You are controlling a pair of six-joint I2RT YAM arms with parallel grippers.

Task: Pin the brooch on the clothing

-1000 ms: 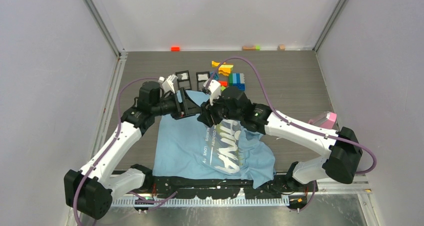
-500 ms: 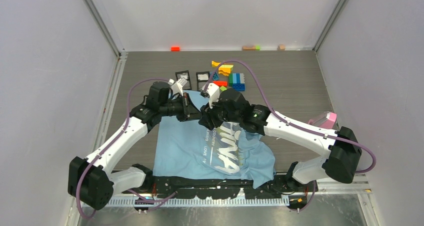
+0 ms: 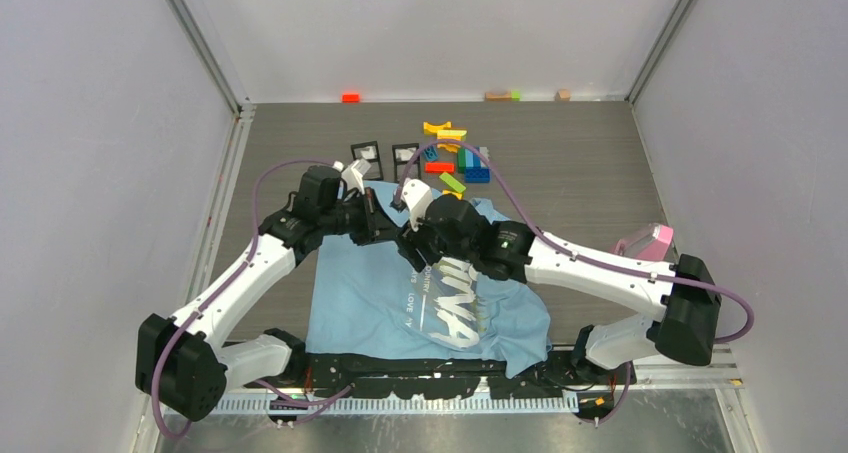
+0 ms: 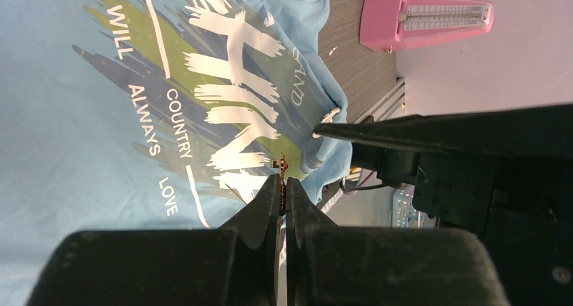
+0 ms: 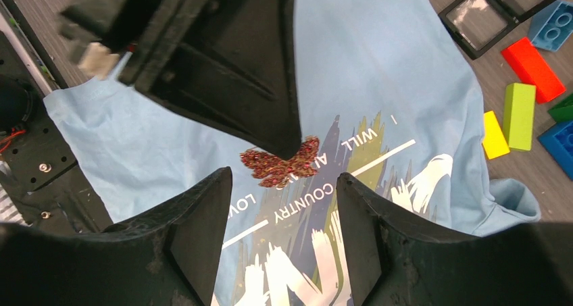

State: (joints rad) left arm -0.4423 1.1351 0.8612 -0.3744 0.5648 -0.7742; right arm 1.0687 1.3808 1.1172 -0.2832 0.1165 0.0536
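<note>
The clothing (image 3: 365,293), a light blue T-shirt with white lettering, lies flat at the table's near middle. Above its upper chest my two grippers meet tip to tip. My left gripper (image 4: 284,180) is shut on the brooch (image 4: 283,165), seen edge-on as a thin red sliver sticking out past the fingertips. In the right wrist view the brooch (image 5: 280,163) is a small glittery red flower shape hanging from the left gripper's black fingers (image 5: 223,69) over the shirt's print (image 5: 351,157). My right gripper (image 5: 284,177) is open just below it, not touching it.
Coloured toy blocks (image 3: 455,158) and two black-framed squares (image 3: 366,154) lie just beyond the shirt. A pink metronome (image 3: 650,241) stands at the right. Small blocks (image 3: 350,97) sit along the back wall. Grey walls close in on both sides.
My left gripper moved down a little beside the right gripper and shut on the brooch. The right gripper's jaws opened wider, and it shifted slightly left and nearer.
</note>
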